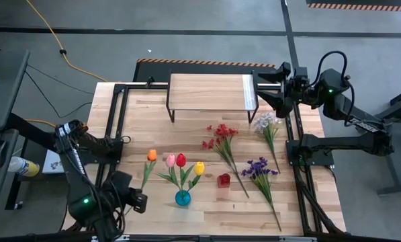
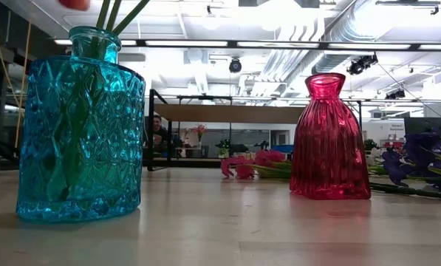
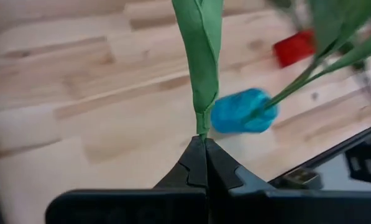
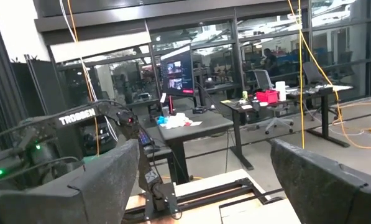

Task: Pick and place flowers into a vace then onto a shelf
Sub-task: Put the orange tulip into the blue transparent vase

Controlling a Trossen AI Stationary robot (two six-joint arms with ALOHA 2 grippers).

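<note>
Progress check: blue vase [image 1: 182, 197] already holds pink, red and yellow tulips. Left gripper [image 3: 204, 144], clamped on the orange tulip [image 1: 152, 155] stem beside that vase, isn't done. Right gripper [image 4: 201, 180] sits wide open by the shelf [image 1: 210, 91]; sprigs and shelving remain.

Grey concrete floor [image 1: 207, 27] crossed by a yellow cable [image 1: 52, 37]; glass partitions [image 4: 235, 68], office desks [image 4: 191, 127] and ceiling strip lights [image 2: 205, 43] beyond.
</note>
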